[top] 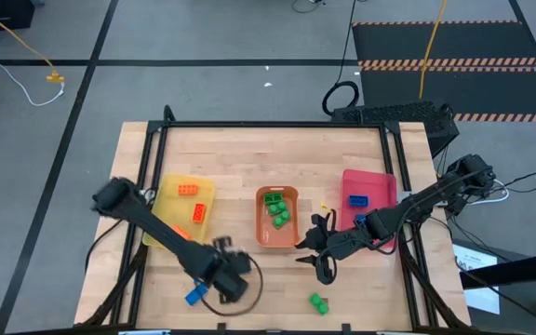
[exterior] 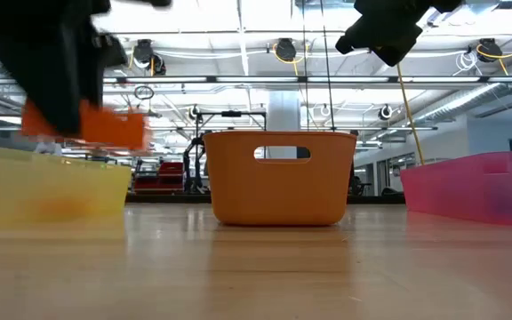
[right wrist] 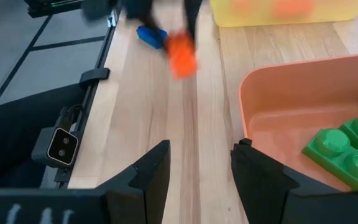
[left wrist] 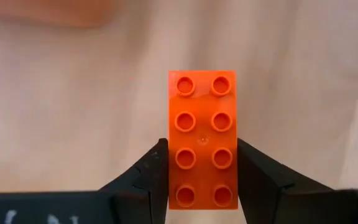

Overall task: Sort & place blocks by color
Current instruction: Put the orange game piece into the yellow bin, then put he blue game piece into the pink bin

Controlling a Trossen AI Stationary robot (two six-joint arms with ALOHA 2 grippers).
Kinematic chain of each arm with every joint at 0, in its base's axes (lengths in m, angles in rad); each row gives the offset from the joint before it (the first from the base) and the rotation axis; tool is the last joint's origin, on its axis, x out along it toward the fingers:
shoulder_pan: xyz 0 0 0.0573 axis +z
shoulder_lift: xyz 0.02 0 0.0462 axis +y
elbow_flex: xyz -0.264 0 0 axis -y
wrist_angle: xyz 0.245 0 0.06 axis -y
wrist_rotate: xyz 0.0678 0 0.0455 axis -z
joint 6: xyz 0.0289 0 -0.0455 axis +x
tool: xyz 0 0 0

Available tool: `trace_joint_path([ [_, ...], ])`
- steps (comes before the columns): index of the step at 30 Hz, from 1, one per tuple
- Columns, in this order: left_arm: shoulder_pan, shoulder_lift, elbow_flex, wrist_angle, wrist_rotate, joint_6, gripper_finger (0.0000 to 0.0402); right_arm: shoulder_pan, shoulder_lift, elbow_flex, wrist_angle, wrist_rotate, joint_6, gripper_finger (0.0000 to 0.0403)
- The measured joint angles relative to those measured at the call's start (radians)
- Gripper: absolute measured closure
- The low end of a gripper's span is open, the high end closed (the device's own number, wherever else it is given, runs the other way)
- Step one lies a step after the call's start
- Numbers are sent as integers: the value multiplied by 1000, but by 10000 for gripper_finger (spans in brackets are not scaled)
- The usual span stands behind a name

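My left gripper [top: 225,272] hovers over the table's near left part, shut on an orange block [left wrist: 202,137]. That block also shows blurred in the low view [exterior: 105,126], raised off the table. A blue block [top: 194,296] lies on the table beside the left gripper. A green block [top: 317,301] lies near the front edge. My right gripper [right wrist: 201,152] stands open over bare wood next to the orange tray [top: 261,228], which holds green blocks [top: 276,210]. The yellow tray [top: 164,212] holds orange blocks [top: 189,189]. The pink tray [top: 380,186] holds a blue block [top: 356,200]. My left gripper pinches the orange block's two long sides [left wrist: 174,169] between its two fingers, toward one end of the block. The fingers come steeply from above and lie across the block. The block faces studs up and hangs clear of the table.
The three trays stand in a row across the table's middle, yellow left, orange centre, pink right. Bare wood stretches along the front between the blue and green blocks. A black frame [top: 277,124] borders the table.
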Motion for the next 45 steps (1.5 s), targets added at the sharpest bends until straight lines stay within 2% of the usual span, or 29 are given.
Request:
trace_joint_path([
  [8, 31, -296, 0, -494, -249, -243, 261, 0, 0, 0, 4, 0, 4, 245],
  [12, 59, -374, -28, -662, -265, -352, 261, 0, 0, 0, 4, -1, 7, 245],
  [15, 78, -401, -92, -699, -236, -381, 261, 0, 0, 0, 4, -3, 7, 245],
  [21, 114, -441, -287, -695, -128, -418, 261, 7, 0, 0, 0, -4, -1, 245],
  [25, 137, -490, -422, -586, -49, -407, 261, 6, 0, 0, 0, -4, -2, 245],
  [30, 139, -547, -517, -524, -53, -480, 256, 6, 0, 0, 0, -4, -3, 245],
  [32, 139, -552, -523, -524, -55, -488, 212, 6, 0, 0, 0, -4, -5, 245],
  [37, 139, -552, -519, -488, -19, -479, 60, 6, 0, 0, 0, -4, -11, 245],
  [39, 139, -551, -519, -451, 1, -479, 21, 6, 0, 0, 0, -4, -11, 245],
  [41, 137, -551, -519, -419, 22, -472, 16, 6, 0, 0, 0, -3, -11, 245],
  [45, 137, -551, -518, -403, 38, -470, 52, 6, 0, 0, 0, -3, -11, 245],
])
